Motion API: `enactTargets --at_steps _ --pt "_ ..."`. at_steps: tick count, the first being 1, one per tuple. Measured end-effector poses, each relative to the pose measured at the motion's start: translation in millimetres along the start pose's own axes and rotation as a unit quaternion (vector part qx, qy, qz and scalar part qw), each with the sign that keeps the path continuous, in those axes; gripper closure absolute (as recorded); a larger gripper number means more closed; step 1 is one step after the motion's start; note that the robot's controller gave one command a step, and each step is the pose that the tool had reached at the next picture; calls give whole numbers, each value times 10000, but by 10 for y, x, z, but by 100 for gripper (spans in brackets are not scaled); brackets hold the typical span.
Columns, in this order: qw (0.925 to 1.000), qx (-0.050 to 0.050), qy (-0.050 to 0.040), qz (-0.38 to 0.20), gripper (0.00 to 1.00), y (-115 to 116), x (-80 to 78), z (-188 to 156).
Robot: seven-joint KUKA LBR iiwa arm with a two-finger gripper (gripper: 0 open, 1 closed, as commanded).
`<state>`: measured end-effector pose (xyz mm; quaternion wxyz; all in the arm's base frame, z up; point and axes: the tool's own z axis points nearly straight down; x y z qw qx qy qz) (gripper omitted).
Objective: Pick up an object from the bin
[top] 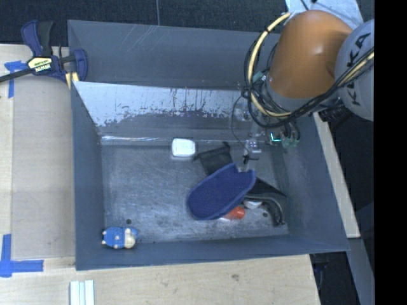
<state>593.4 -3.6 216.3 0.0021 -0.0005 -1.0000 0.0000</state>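
Note:
My gripper (249,156) hangs at the right of the bin, below the orange cover, its tips just above the upper right end of a flat blue oval pad (219,192). The pad lies tilted over other things in the right half of the bin floor. A black flat piece (213,157) sits just left of the tips, partly under the pad. I see nothing between the fingers.
A black curved handle-like thing (272,202) and a small red and white item (238,213) poke out from under the pad's right side. A white rounded block (183,148) lies by the back wall. A small blue and yellow toy (119,237) sits in the front left corner.

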Motion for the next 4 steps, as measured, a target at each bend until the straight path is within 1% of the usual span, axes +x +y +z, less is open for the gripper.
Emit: enactTargets --at_steps 1,2,3,4 --pt "9992 -7 10 -410 0 14 131 1068" --pt "9995 -38 -90 -316 0 -30 192 1208" --pt "9995 -56 -2 -312 100 -18 230 1239" --pt "9991 3 -81 -423 100 60 397 -67"
